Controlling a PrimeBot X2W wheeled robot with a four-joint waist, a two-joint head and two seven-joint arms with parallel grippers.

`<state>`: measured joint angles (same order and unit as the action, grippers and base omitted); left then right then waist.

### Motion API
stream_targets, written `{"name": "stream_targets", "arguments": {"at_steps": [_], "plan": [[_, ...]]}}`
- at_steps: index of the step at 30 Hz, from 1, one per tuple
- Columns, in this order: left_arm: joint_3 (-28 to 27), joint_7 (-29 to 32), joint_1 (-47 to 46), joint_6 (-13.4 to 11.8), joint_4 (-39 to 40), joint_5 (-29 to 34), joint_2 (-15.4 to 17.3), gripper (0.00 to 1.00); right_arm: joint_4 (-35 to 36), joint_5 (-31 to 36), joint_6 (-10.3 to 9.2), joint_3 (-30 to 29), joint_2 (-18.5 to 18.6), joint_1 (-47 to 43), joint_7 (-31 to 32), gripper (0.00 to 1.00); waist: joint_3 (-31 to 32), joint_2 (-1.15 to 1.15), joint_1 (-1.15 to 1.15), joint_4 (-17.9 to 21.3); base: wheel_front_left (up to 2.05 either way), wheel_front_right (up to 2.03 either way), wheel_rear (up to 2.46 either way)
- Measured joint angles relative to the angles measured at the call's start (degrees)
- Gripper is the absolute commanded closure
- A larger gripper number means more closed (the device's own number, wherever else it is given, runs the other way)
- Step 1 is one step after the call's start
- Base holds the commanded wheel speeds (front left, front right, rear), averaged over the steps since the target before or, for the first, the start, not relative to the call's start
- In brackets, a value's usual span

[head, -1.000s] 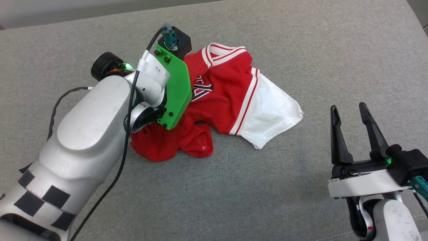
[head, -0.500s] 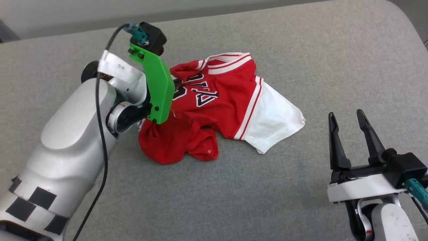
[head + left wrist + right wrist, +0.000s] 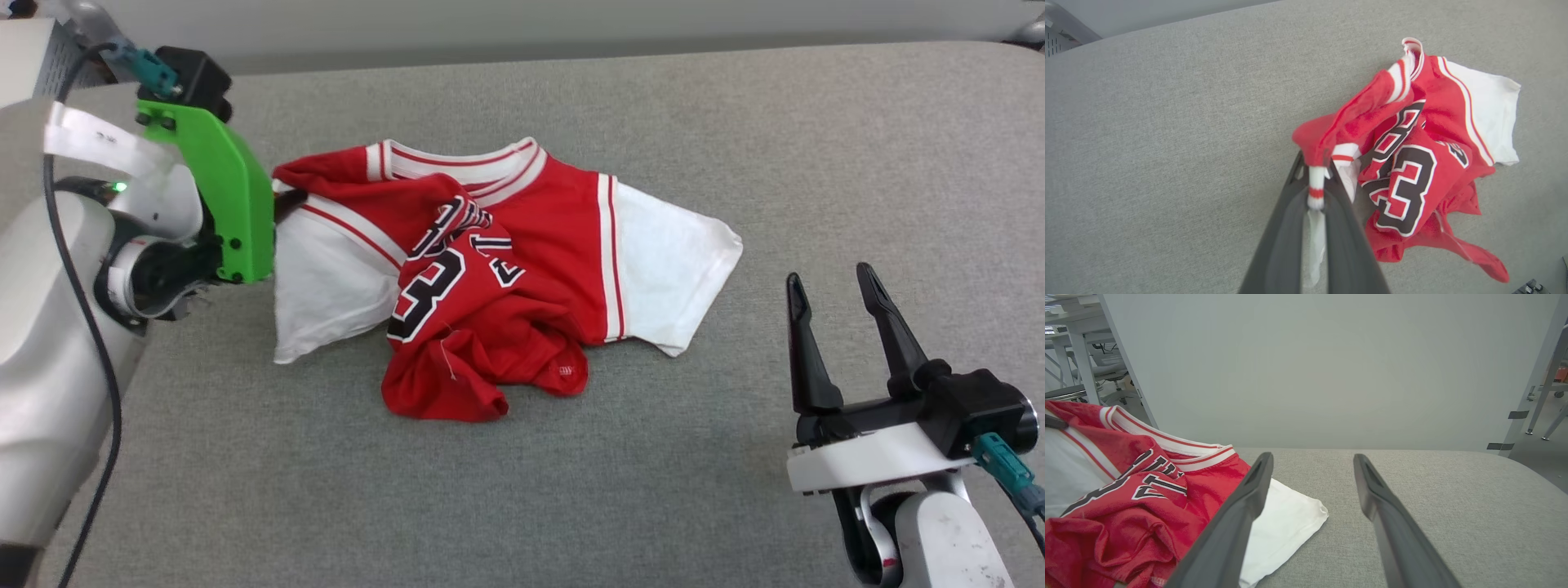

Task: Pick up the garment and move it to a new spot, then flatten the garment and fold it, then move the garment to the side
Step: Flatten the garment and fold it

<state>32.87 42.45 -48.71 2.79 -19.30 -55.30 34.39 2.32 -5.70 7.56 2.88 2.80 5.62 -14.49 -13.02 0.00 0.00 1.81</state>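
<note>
The garment (image 3: 522,245), a red jersey with white short sleeves, striped trim and a black number, lies crumpled on the grey padded surface (image 3: 571,490). My left gripper (image 3: 282,204) is at the garment's left shoulder, shut on the striped seam there and lifting that corner off the surface. In the left wrist view the garment (image 3: 1412,163) hangs from the pinched trim in my left gripper (image 3: 1316,167), the number crumpled below. My right gripper (image 3: 829,282) stands open and empty to the right, clear of the white sleeve (image 3: 1286,522). The right gripper (image 3: 1310,461) points over the surface.
The grey padded surface runs wide on all sides of the garment, with its rounded far edge (image 3: 653,53) against a pale wall (image 3: 1331,367). Desk legs and chairs (image 3: 1081,379) stand beyond the far left; metal legs (image 3: 1535,384) stand at the far right.
My left gripper shut on the garment's shoulder and pulled it up and left, unfolding the left white sleeve and exposing the number. The head view shifted. The right arm moved a little and stayed open.
</note>
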Motion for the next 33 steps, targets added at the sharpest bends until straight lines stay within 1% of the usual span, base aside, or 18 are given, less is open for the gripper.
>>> {"name": "stream_targets", "arguments": {"at_steps": [2, 3, 6, 7, 8, 9, 15, 17, 21, 24, 25, 29, 32, 33], "plan": [[0.12, 0.26, -1.21, 0.02, -1.76, 0.98, 1.09, 1.00, 0.03, 0.00, 0.00, 0.62, -0.01, 0.99, 0.00, 0.00, -1.19, 0.00, 0.00, -0.08, 0.00, 0.00, 0.00], [0.45, -0.27, -3.00, 0.49, -4.08, 3.16, 2.09, 1.00, 0.07, 0.01, 0.00, 1.07, -0.01, 1.95, 0.00, 0.00, -2.70, 0.00, 0.00, 0.06, 0.00, 0.00, 0.00], [1.60, -2.24, -5.25, 1.46, -7.72, 6.00, 2.78, 1.00, 0.14, 0.03, 0.00, 1.34, -0.01, 3.15, 0.00, 0.00, -5.01, 0.00, 0.00, 0.70, 0.00, 0.00, 0.00], [2.08, -3.38, -5.90, 1.80, -8.94, 7.15, 2.79, 0.97, 0.14, 0.08, 0.00, 1.37, -0.01, 3.42, 0.00, 0.00, -5.79, 0.00, 0.00, 0.98, 0.00, 0.00, 0.00], [2.40, -4.37, -6.43, 2.12, -10.03, 7.79, 2.76, 0.60, 0.14, 0.08, 0.00, 1.42, -0.01, 3.66, 0.00, 0.00, -6.41, 0.00, 0.00, 1.22, 0.00, 0.00, 0.00], [2.57, -5.90, -7.00, 2.36, -11.27, 8.58, 2.68, 0.00, 0.15, 0.08, 0.00, 1.43, 0.00, 3.98, 0.00, 0.00, -7.12, 0.00, 0.00, 1.51, 0.00, 0.00, 0.00], [3.89, -19.02, -10.27, 1.92, -19.75, 15.68, 1.29, 0.00, 0.12, 0.10, 0.00, 1.44, -0.01, 4.47, 0.00, 0.00, -10.01, 0.00, 0.00, 3.09, 0.00, 0.00, 0.00], [4.16, -22.62, -10.37, 1.54, -22.81, 16.72, 0.03, 0.00, -0.11, 0.27, 0.00, 1.21, 0.00, 4.49, 0.00, 0.00, -10.15, 0.00, 0.00, 3.40, 0.00, 0.00, 0.00], [4.57, -29.17, -10.35, 1.75, -26.29, 17.53, -2.20, 0.00, -0.31, 0.64, 0.00, 0.57, 0.01, 4.49, 0.00, 0.00, -9.38, 0.00, 0.00, 3.19, 0.00, 0.00, 0.00], [4.13, -35.60, -10.29, 2.31, -27.15, 17.49, -3.79, 0.00, -0.44, 1.02, 0.00, 0.08, 0.00, 4.43, 0.00, 0.00, -8.17, 0.00, 0.00, 2.64, 0.00, 0.00, 0.00], [3.93, -38.76, -10.21, 2.53, -27.22, 17.49, -4.39, 0.00, -0.44, 1.02, 0.00, -0.27, 0.00, 4.35, 0.00, 0.00, -7.49, 0.00, 0.00, 2.28, 0.00, 0.00, 0.00], [3.54, -47.62, -8.94, 2.99, -26.48, 17.46, -5.94, 0.00, -0.52, 1.64, 0.00, -1.26, 0.00, 3.70, 0.00, 0.00, -5.16, 0.00, 0.00, 0.98, 0.00, 0.00, 0.00], [2.63, -53.76, -5.73, 2.94, -24.73, 16.94, -7.45, 0.00, -0.58, 2.03, 0.00, -2.15, 0.00, 2.94, 0.00, 0.00, -3.20, 0.00, 0.00, -0.11, 0.00, 0.00, 0.00], [1.96, -54.98, -4.20, 2.23, -23.83, 16.77, -8.03, 0.00, -0.60, 2.04, 0.00, -2.53, 0.04, 2.42, 0.00, 0.00, -2.46, 0.00, 0.00, -0.51, 0.00, 0.00, 0.00]]}}
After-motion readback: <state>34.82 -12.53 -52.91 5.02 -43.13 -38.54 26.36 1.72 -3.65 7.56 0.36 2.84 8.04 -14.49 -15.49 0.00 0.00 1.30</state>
